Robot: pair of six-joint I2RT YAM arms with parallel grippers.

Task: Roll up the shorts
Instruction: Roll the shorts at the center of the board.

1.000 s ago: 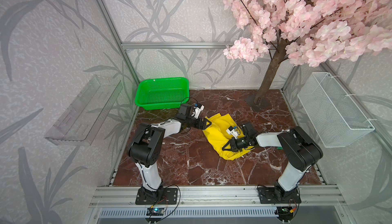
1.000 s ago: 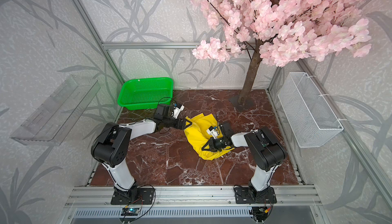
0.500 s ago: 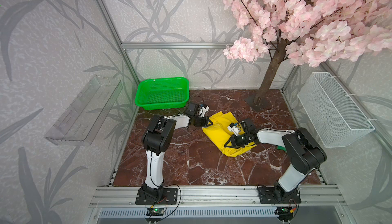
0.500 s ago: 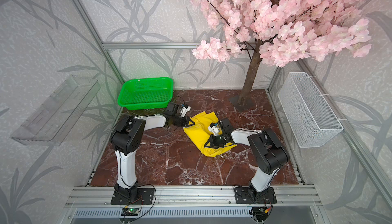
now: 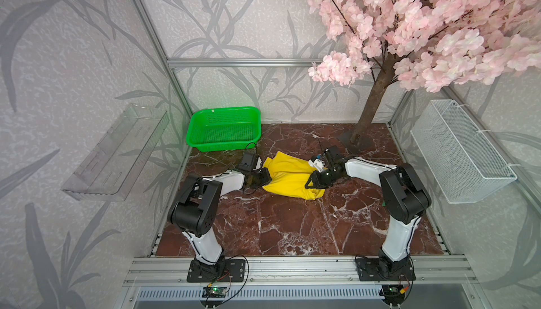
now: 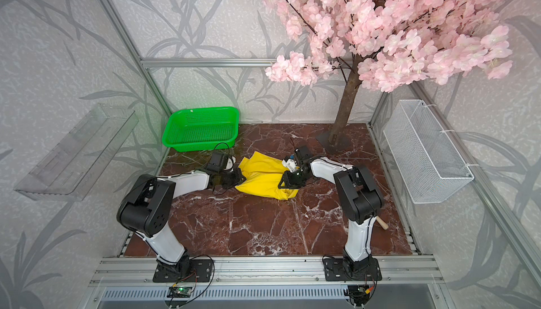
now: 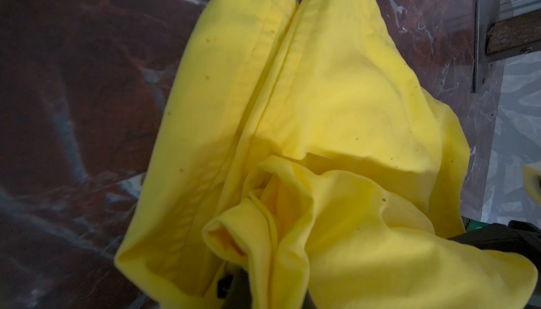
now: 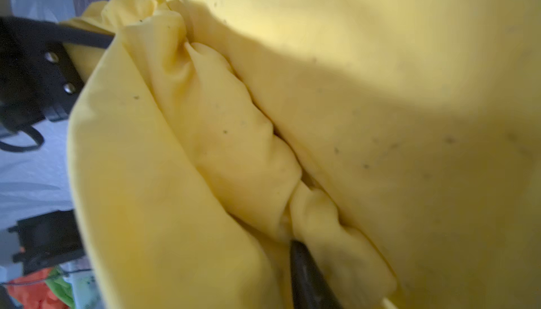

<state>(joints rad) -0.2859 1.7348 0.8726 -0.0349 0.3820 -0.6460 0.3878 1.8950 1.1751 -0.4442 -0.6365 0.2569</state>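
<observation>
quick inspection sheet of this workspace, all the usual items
surface: dark red marble table, white veins
job's things: the shorts, yellow, bunched in loose folds between both arms, not rolled
clutter: green basket at the far corner, nothing in it; wooden stick end behind the right arm
grippers: left claw shut on the shorts' edge; right claw buried in the fabric, opening unclear
cables: black loop at the left wrist; wires at the left base
surroundings: blossom tree, wire basket, clear shelf, patterned walls
</observation>
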